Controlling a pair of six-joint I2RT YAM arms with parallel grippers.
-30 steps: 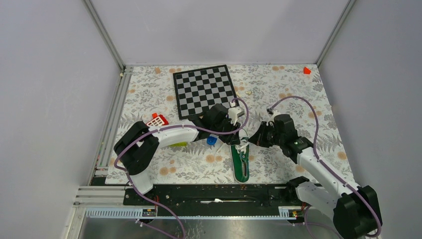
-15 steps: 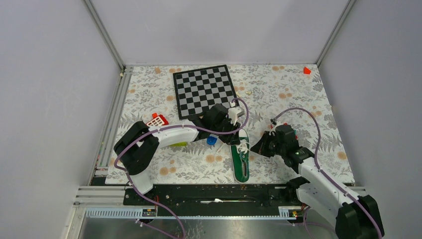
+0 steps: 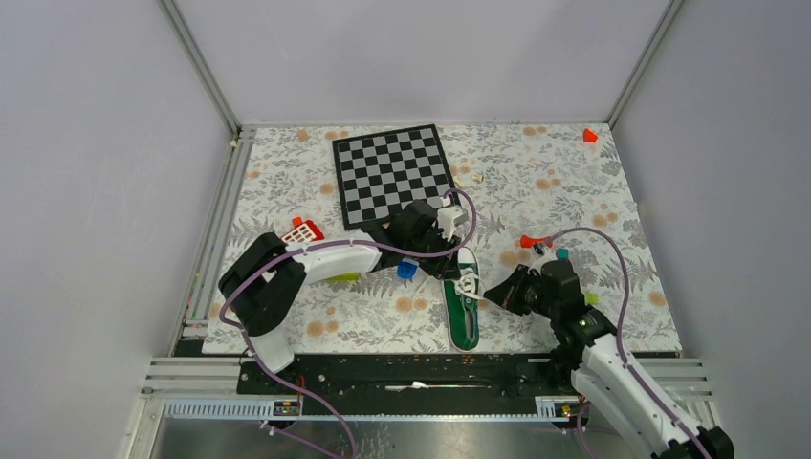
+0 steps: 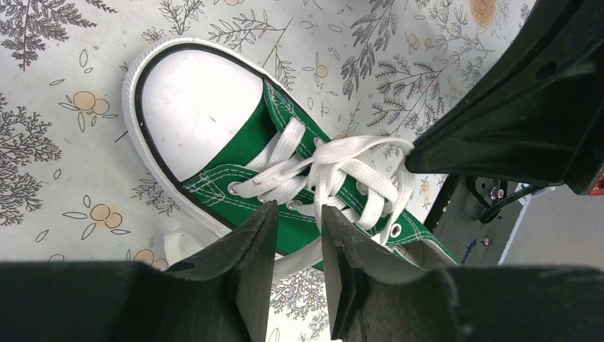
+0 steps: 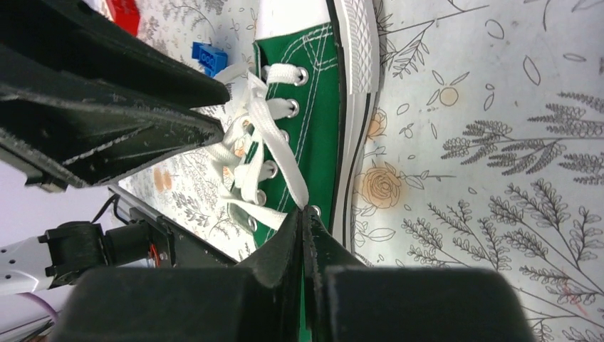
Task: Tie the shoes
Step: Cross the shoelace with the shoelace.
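The green sneaker (image 3: 465, 316) lies flat near the chessboard (image 3: 392, 174), off its near right corner, with the white toe cap turned toward the board. The left gripper (image 4: 293, 235) hovers over the white laces (image 4: 335, 171) at the shoe's board end, fingers a narrow gap apart; a strand may sit between them, but I cannot tell. The right gripper (image 5: 305, 217), farther from the board, is closed tight, pinching a lace strand.
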